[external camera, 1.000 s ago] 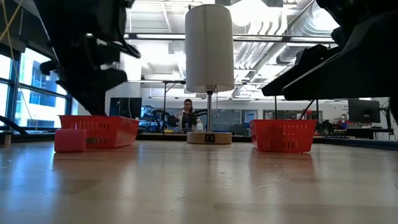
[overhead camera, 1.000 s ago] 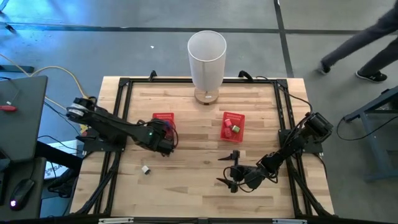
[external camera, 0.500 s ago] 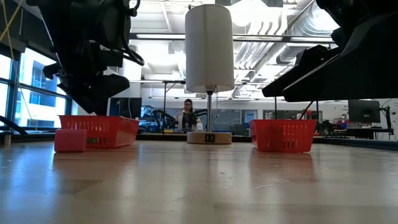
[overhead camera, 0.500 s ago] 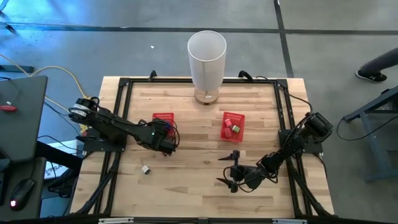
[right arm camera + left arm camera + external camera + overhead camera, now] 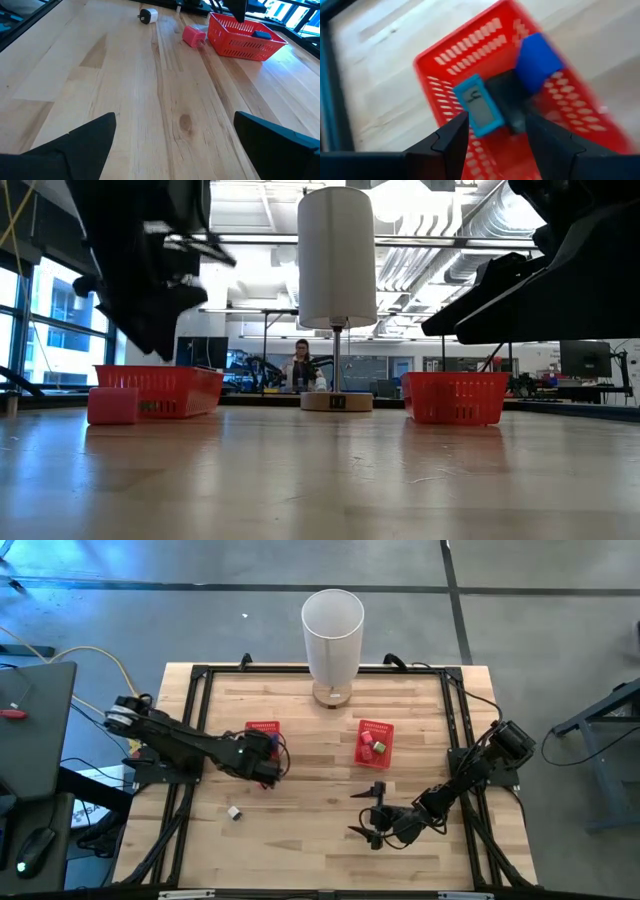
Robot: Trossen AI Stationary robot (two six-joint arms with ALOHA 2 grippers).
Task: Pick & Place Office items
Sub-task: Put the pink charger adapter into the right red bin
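My left gripper (image 5: 495, 145) stands open just above the left red basket (image 5: 262, 728), with nothing between its fingers. In that basket lie a blue block (image 5: 537, 60), a teal-framed item (image 5: 480, 106) and a black item (image 5: 509, 100). A pink item (image 5: 192, 36) rests on the table beside this basket, and a small white item (image 5: 234, 811) lies nearer the front. The right red basket (image 5: 375, 740) holds red and green items. My right gripper (image 5: 370, 816) waits open over bare wood at the front right.
A tall white cylinder (image 5: 333, 630) stands on a round base at the table's far middle. A black frame (image 5: 195, 700) runs along the table's edges. Bare wood lies between the two baskets and along the front.
A person's legs beyond the table's far right corner have walked out of the high view. Both arms have kept nearly still.
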